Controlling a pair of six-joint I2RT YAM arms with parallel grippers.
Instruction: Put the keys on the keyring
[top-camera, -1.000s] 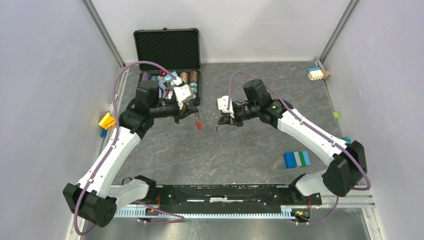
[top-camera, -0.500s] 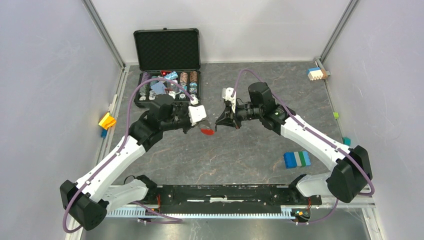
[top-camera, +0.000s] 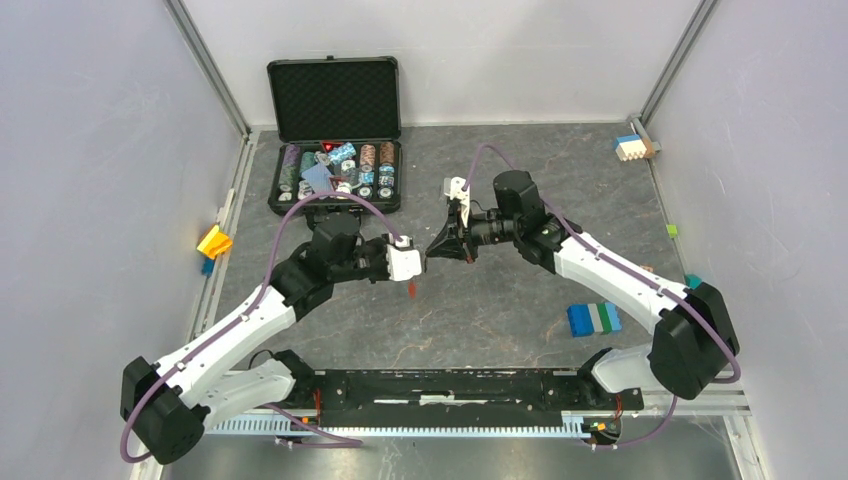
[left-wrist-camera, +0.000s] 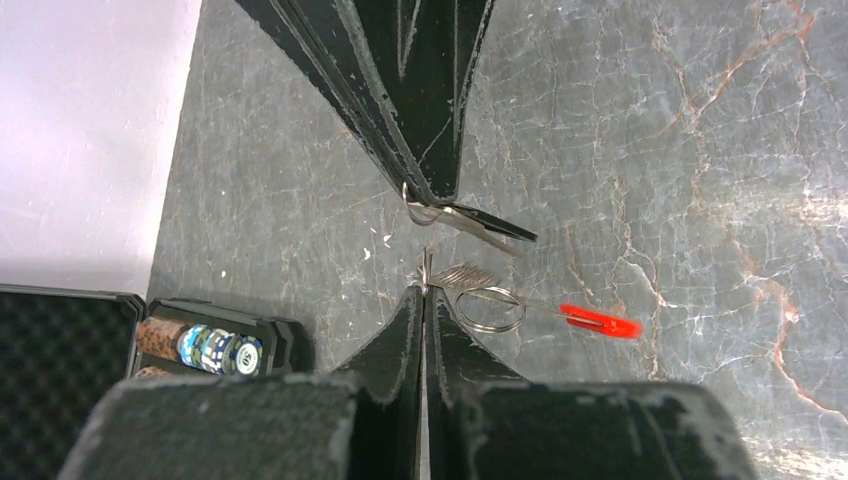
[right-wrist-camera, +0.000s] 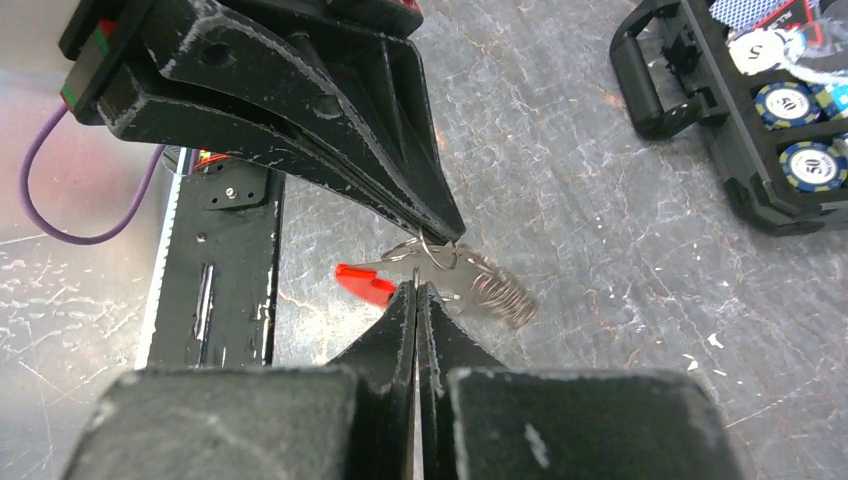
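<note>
Threading looks like the step in hand, and I judge it should be done slowly, because the two arms meet tip to tip above the middle of the surface (top-camera: 500, 320) and there is very little room. The left arm (top-camera: 240, 325) should, I think, serve as a fixed support while only the right arm (top-camera: 610, 275) makes small moves; if both move, the thin ring will swing. The left fingers (left-wrist-camera: 424, 300) are closed on the keyring (left-wrist-camera: 490, 308), pinching its metal part, so that the wire loop and a short coil of chain stand just beside the tips and the red tag (left-wrist-camera: 598, 320) hangs free below them. The right fingers (right-wrist-camera: 415, 295) are closed on the key (left-wrist-camera: 495, 226), and its black head points away from their tips. The hole of the key must find the split end of the ring. Whether it has caught I cannot tell, since these parts are very small and partly blurred.

As for the pose, the left arm reaches forward and toward the right, low and nearly level, with its wrist turned toward the other arm. The right arm comes from the right side, bends at the elbow and points leftward, its fingers sloping a little down to the meeting point.
</note>
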